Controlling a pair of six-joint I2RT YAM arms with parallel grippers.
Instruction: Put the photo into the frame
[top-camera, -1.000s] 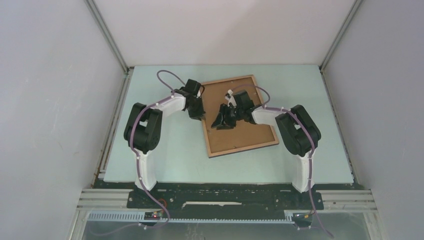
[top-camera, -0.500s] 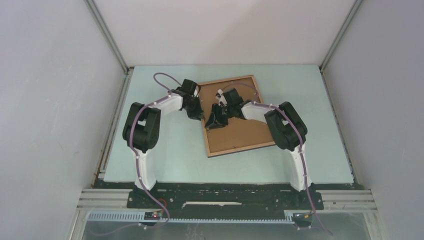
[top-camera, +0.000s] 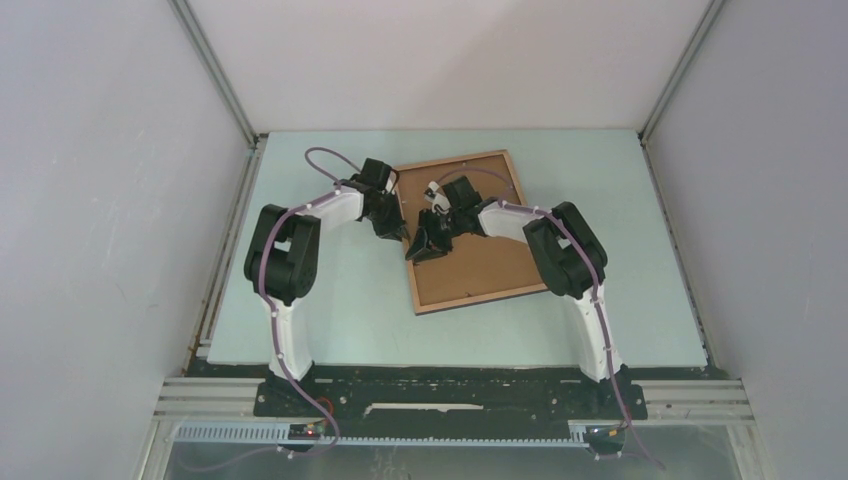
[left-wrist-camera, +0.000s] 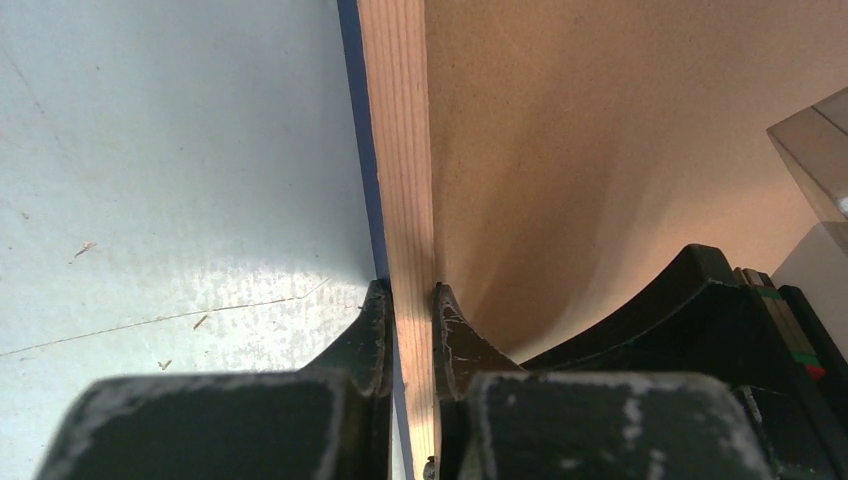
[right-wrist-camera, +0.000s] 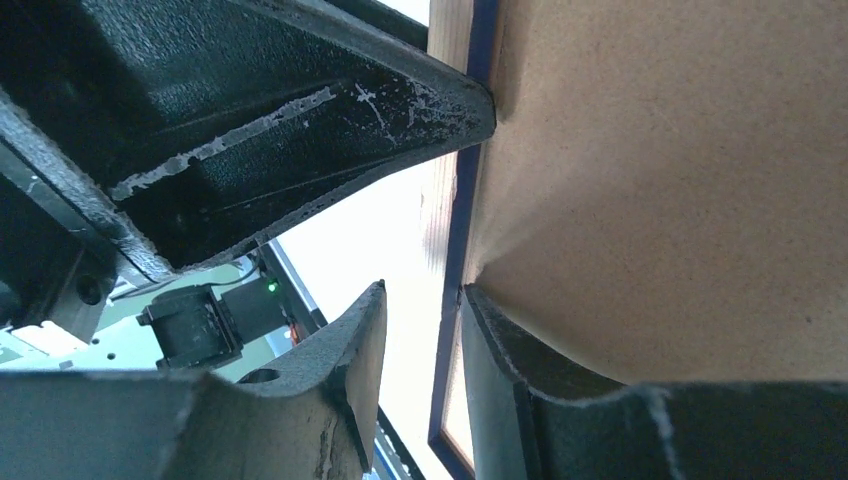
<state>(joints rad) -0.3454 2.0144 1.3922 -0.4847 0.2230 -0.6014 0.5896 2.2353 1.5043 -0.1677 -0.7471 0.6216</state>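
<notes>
The frame (top-camera: 482, 292) lies on the table with its light wood face up and a brown backing board (top-camera: 480, 250) inside it. My left gripper (top-camera: 393, 228) is shut on the frame's left rim; the left wrist view shows the wood rim (left-wrist-camera: 400, 150) pinched between my fingers, gripper (left-wrist-camera: 410, 300). My right gripper (top-camera: 422, 245) is part shut at the same left edge, just beside the left one. In the right wrist view the gripper (right-wrist-camera: 424, 290) has the frame's navy edge (right-wrist-camera: 468, 150) between its fingers, close to the right finger. The photo does not show in any view.
The backing board fills the right of both wrist views (left-wrist-camera: 600, 130) (right-wrist-camera: 680, 200). My left gripper's finger (right-wrist-camera: 300, 130) crosses the top of the right wrist view. The pale green table (top-camera: 330, 300) is walled by white panels on three sides.
My right gripper has moved left across the backing board to the frame's left edge, next to the left gripper. The left gripper has stayed on the rim.
</notes>
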